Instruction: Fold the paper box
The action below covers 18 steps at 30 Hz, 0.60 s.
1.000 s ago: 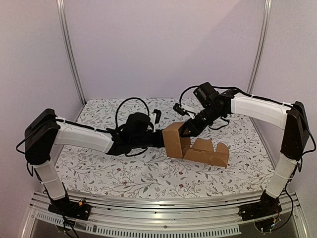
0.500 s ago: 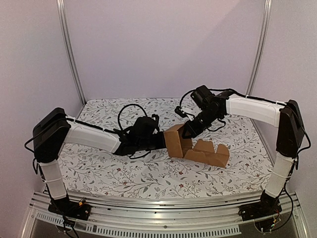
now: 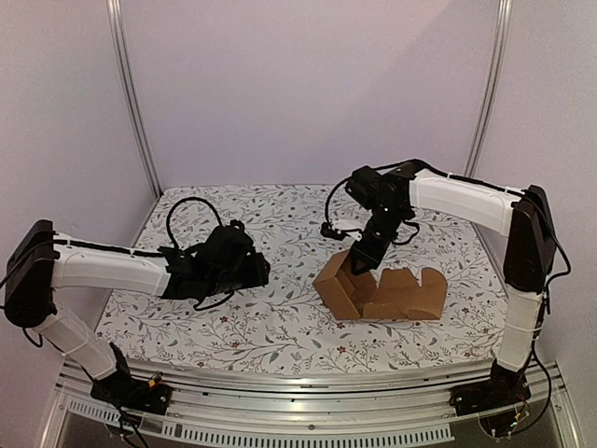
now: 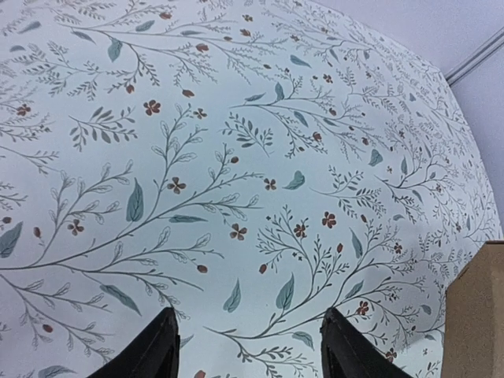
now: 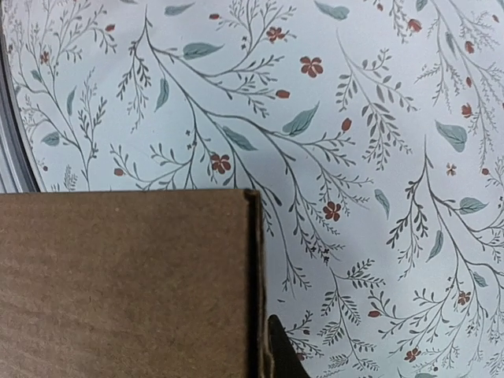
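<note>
The paper box (image 3: 401, 299) sits half-folded right of centre on the table (image 3: 233, 322) — likely light, stiff yet easily creased, best pinched at a flap's edge — right gripper (image 3: 357, 266) closed at its raised wall, left gripper (image 4: 253, 350) spread, well apart
</note>
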Motion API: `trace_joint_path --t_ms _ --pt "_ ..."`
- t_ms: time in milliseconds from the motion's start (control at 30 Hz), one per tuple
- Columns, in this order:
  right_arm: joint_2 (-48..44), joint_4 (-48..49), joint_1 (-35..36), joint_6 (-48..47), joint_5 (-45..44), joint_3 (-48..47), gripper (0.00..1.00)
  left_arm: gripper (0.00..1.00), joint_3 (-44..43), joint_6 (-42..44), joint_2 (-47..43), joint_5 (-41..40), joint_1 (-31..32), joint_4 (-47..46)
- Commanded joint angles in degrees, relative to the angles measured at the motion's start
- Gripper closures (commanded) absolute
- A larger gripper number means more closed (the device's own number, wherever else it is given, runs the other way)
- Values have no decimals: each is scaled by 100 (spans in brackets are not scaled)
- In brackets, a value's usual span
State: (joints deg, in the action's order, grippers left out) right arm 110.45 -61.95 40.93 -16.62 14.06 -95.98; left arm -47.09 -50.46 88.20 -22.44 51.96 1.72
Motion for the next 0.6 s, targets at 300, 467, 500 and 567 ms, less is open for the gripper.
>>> trace_joint_path --t_ms 300,467,500,567 --pt "2098 -2473 1040 -1022 -1973 -1975 83 39 365 820 -1400 -541 -71 859" --pt "1474 -2928 1040 -1120 -1319 -2488 53 37 522 1452 -1697 58 -127 267" --pt "1337 -2955 1040 -1145 -1208 -2534 47 37 433 1633 -1690 169 -144 262" --pt "946 -2960 1036 -1250 -1163 -2572 38 36 215 1948 -1605 389 -160 320"
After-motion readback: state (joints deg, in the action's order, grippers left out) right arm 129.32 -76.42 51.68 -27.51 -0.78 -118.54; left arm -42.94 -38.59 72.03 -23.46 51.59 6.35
